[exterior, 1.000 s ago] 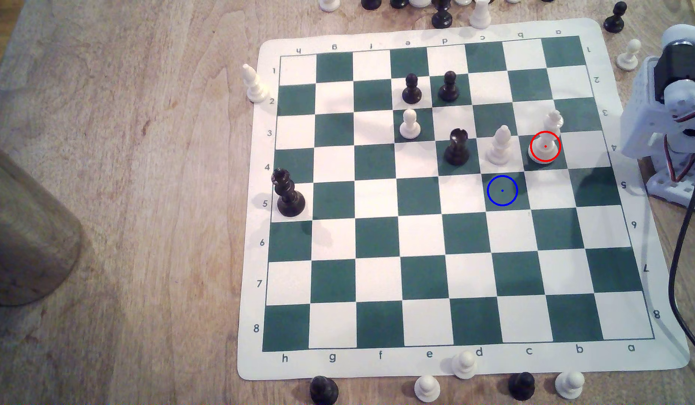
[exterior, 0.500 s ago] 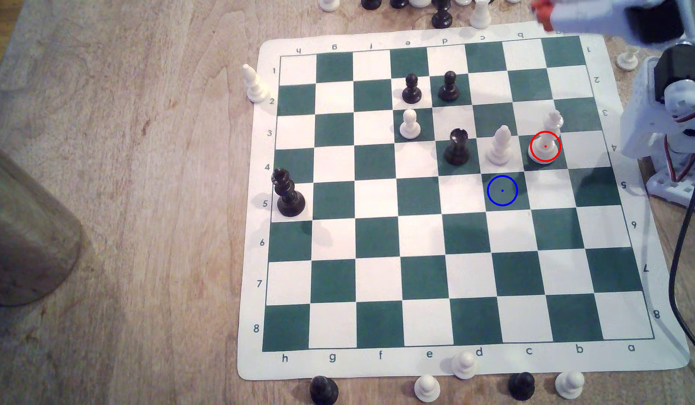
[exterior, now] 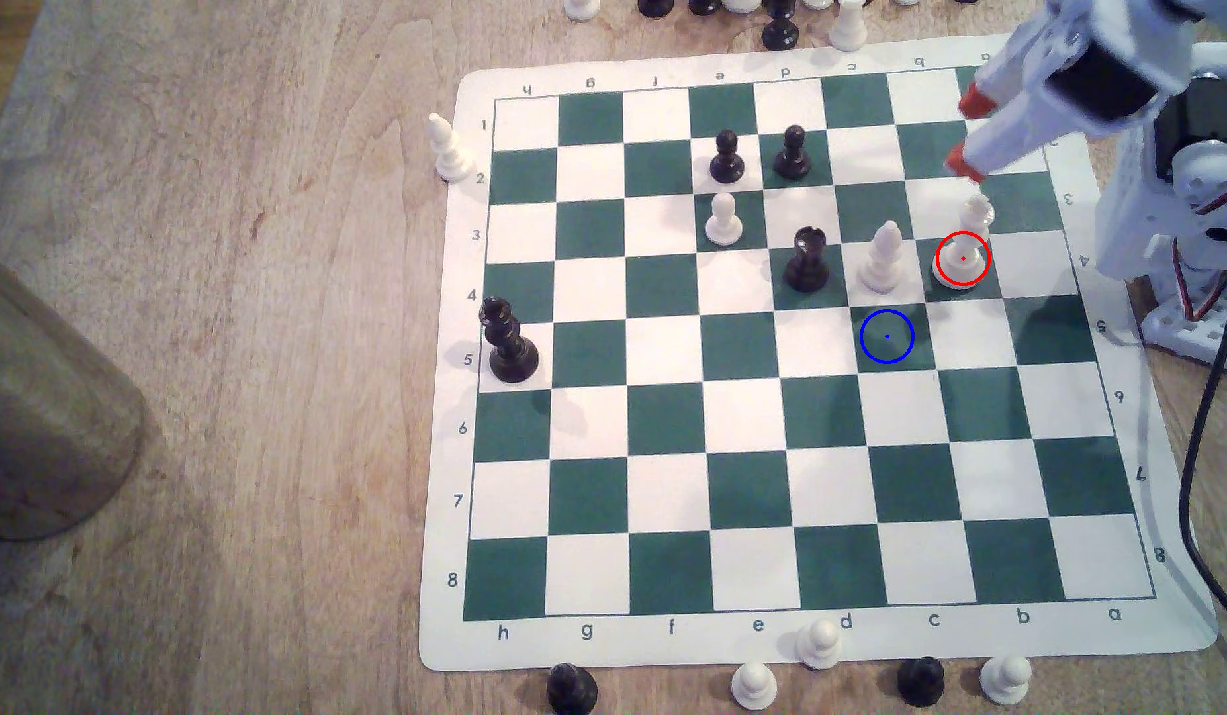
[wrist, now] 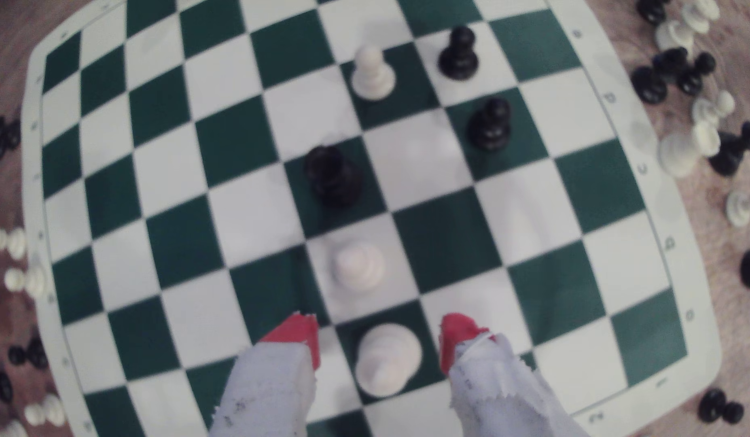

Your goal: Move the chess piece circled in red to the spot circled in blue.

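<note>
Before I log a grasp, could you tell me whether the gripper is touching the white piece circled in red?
Apart. In the wrist view the gripper is open, and green board shows between each red fingertip and the white piece circled in red.

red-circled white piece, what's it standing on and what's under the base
The red-circled white piece stands upright on a dark green square of the chessboard. Its wide round base covers the middle of that square, hiding what lies under it.
</note>
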Available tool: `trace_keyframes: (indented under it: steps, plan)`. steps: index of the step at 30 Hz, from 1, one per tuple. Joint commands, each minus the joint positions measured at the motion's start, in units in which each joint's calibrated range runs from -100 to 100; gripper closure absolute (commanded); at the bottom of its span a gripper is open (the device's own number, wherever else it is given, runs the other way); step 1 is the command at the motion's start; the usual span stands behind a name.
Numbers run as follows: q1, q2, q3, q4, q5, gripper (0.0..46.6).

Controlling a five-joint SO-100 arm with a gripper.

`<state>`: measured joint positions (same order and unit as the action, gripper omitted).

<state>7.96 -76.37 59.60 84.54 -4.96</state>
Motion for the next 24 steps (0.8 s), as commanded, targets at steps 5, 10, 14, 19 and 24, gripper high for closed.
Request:
trace_keyframes:
  steps: [5, 10, 14, 19, 24]
  plan:
    - [-0.8, 5.8, 2.1, -2.7, -0.1, 29.7]
    - [-1.4, 6.3, 3.9, -3.1, 0.0, 28.6]
    - [-2.1, 6.8, 5.8, -3.0, -0.2, 29.1]
    - [-2.3, 5.9, 7.9, -2.9, -0.3, 29.4]
    - [-2.6, 7.5, 8.2, -3.8, -0.6, 30.3]
